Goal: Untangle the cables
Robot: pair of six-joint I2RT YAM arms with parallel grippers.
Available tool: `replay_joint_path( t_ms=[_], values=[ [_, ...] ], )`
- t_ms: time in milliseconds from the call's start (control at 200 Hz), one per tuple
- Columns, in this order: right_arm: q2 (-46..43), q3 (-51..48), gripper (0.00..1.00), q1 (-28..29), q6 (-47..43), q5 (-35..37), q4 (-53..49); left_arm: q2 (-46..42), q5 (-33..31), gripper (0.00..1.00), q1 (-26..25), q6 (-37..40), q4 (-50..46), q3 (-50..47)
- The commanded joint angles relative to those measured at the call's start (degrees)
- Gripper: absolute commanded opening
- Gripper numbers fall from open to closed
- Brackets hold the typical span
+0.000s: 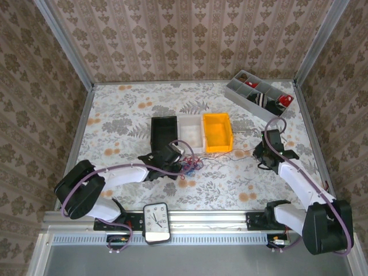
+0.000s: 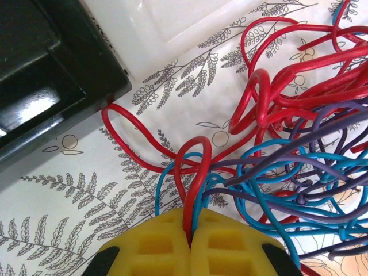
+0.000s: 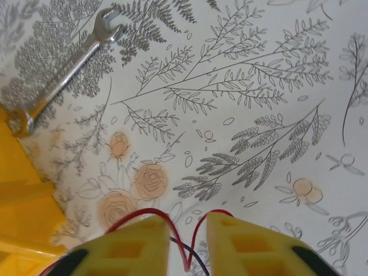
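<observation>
Low in the left wrist frame, the left tool [image 2: 190,236] is clenched on the red cable [image 2: 199,178]. The blue cable [image 2: 158,198] and purple cable [image 2: 302,199] are tangled to its right. The right tool [image 3: 188,225] is released, with thin strands lying loose in its gap. The clump [image 1: 190,165] sits mid-frame on the surface [image 1: 126,115]. Beyond it are the black bin [image 1: 163,131] and the yellow bin [image 1: 218,146].

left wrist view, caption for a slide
Left gripper pinching a red cable at the edge of the tangle, black bin nearby.
</observation>
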Motion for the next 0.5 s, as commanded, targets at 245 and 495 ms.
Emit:
replay_joint_path(
  t_ms=[245,495],
  values=[
    [6.05,5.76,0.0,-2.53,-3.53,4.65,2.33,-0.79,-7.5,0.0,-0.13,-4.16,-6.59,-1.07],
    [9.6,11.22,0.0,-10.92,-4.94,4.83,2.72,-6.27,-15.45,0.0,3.35,-11.5,-15.34,-3.18]
  ],
)
